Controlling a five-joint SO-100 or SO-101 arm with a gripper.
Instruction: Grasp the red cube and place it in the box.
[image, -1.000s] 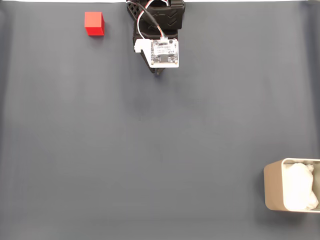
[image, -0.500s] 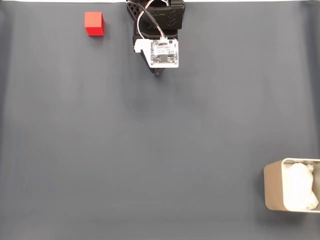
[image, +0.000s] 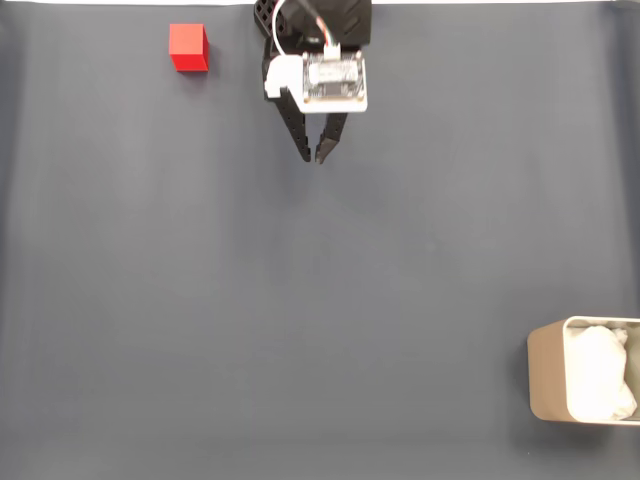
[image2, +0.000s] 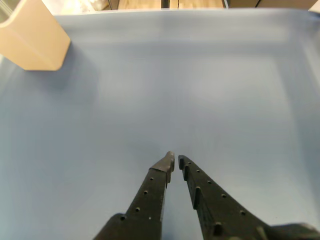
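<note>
The red cube (image: 188, 47) sits on the dark mat near the top edge of the fixed view, left of the arm. My gripper (image: 313, 157) hangs to the right of the cube and a little lower, well apart from it. Its two black fingers meet at their tips with nothing between them. In the wrist view the gripper (image2: 175, 159) points at bare mat, its tips almost touching. The beige box (image: 546, 374) stands at the bottom right edge of the fixed view with white lining inside. In the wrist view the box (image2: 33, 39) shows at the top left corner.
The dark blue-grey mat (image: 300, 320) covers the whole table. The arm's base (image: 318, 14) stands at the top edge, with a white camera board (image: 334, 80) on the wrist. A pale strip runs along the mat's far edge.
The wrist has tilted, so the camera board has shifted towards the top edge and the two fingers now show below it. Cube and box have not moved.
</note>
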